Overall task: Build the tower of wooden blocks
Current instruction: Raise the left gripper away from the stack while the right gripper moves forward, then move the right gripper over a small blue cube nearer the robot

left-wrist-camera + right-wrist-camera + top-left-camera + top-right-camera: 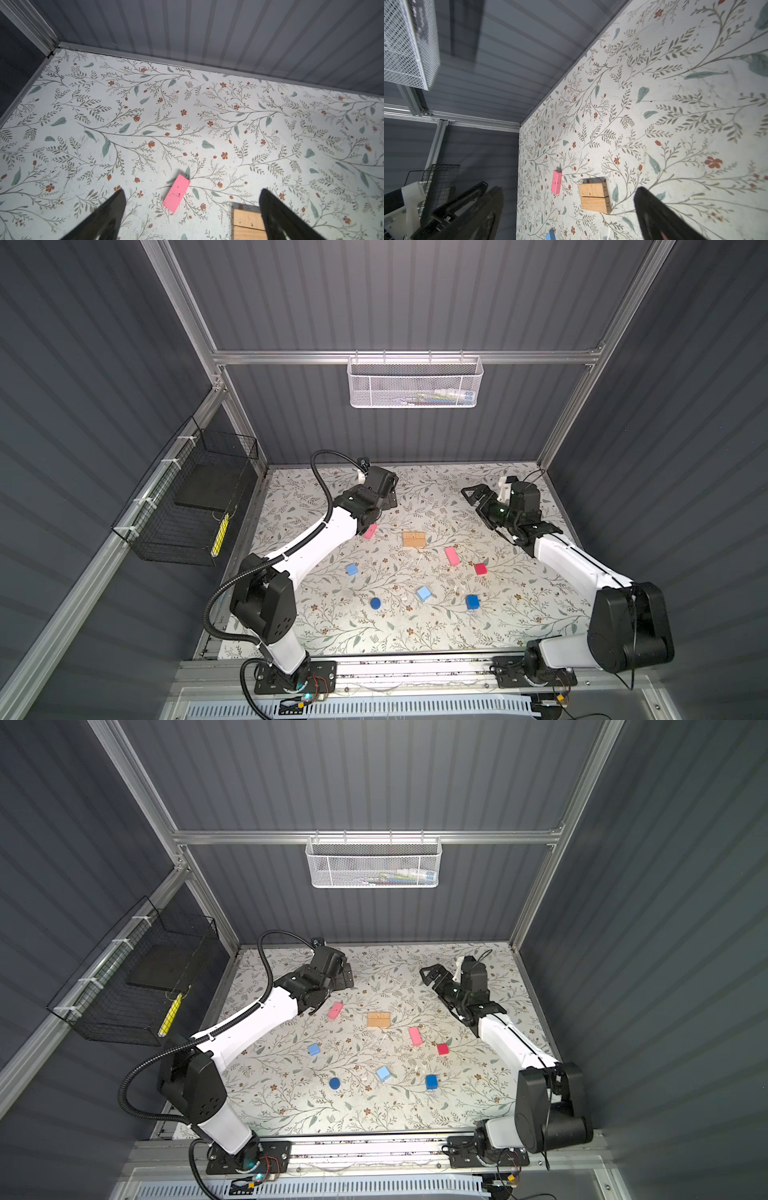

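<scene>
In both top views the table (374,630) (332,1115) fills the middle of the frame, and nine blocks lie on it with none stacked yet. Two tan oblongs (414,539) lie touching, side by side, in the middle. The left pink oblong (369,531) is just left of them, at the edge of the left arm. The right pink oblong (451,556) and the red cube (480,569) are lower right. Lower still sit the mid blue cube (352,569), the dark blue disc (375,603), the pale blue cube (424,593) and the dark blue cube (472,602). The left gripper (390,498) and the right gripper (471,497) are above the middle, well apart. In the left wrist view the left gripper (192,191) is wide open and holds nothing. The left pink oblong (176,193) shows between its fingers (108,214), and the tan oblongs (247,220) are at the bottom right. In the right wrist view the right gripper (566,190) is wide open and empty too. The left pink oblong (556,185) and the tan oblongs (593,195) show low in the middle.
</scene>
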Available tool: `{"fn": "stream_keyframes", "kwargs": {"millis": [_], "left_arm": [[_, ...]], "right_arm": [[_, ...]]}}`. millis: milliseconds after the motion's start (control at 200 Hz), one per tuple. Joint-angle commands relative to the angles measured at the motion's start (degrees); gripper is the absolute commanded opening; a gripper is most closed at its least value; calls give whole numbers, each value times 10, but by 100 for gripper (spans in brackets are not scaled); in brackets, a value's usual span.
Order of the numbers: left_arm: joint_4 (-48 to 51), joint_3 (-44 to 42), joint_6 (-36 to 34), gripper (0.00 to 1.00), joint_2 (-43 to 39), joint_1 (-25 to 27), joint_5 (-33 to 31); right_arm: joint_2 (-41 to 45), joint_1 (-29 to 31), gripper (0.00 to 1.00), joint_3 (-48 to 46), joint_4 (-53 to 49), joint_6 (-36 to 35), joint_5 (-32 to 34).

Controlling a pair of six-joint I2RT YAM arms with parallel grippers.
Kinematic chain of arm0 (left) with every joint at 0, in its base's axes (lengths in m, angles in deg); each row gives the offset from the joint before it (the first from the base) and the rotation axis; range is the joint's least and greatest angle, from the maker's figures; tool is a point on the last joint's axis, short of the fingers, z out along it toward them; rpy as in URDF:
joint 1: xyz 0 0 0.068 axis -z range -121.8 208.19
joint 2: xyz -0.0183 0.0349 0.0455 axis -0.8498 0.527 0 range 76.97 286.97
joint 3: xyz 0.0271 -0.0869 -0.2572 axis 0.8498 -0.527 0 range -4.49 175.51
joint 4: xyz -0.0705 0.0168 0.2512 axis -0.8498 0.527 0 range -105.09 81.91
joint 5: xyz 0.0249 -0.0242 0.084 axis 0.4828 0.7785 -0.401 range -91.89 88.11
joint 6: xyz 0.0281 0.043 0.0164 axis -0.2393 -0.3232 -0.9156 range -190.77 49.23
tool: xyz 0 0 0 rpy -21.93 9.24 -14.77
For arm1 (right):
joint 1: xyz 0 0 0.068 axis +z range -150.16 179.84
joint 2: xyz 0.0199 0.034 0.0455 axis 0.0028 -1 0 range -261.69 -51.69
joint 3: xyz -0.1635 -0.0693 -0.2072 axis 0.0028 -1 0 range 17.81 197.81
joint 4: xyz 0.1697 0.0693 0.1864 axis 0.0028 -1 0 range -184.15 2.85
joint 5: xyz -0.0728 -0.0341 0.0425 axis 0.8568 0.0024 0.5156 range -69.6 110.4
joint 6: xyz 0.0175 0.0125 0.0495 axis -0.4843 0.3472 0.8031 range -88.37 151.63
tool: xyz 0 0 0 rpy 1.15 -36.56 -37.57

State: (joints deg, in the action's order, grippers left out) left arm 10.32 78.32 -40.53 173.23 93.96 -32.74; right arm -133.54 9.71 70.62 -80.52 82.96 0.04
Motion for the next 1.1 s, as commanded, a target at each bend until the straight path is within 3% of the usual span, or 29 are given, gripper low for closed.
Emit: {"fn": "stream_keyframes", "kwargs": {"millis": [0, 130, 230, 370, 550, 720, 1096], "left_arm": [[3, -5, -13, 100, 4, -24, -10], [-26, -57, 1, 100, -15, -30, 18], [-75, -104, 3, 100, -32, -33, 50], [-64, -103, -4, 100, -26, -42, 52], [-63, -108, 0, 100, -15, -57, 67], [-70, -110, 7, 100, -4, -66, 94], [-68, -111, 7, 100, 4, -81, 107]], "right_arm": [[-14, 21, 99, 48, -47, -28, 5], [-22, 48, 99, 90, -117, -56, 76], [-24, 57, 99, 103, -138, -72, 66], [-13, 64, 99, 90, -171, -86, 45], [15, 79, 99, 98, -279, -124, 103], [39, 101, 98, 78, -329, -112, 150], [27, 167, 95, 34, -368, -59, 173]]}}
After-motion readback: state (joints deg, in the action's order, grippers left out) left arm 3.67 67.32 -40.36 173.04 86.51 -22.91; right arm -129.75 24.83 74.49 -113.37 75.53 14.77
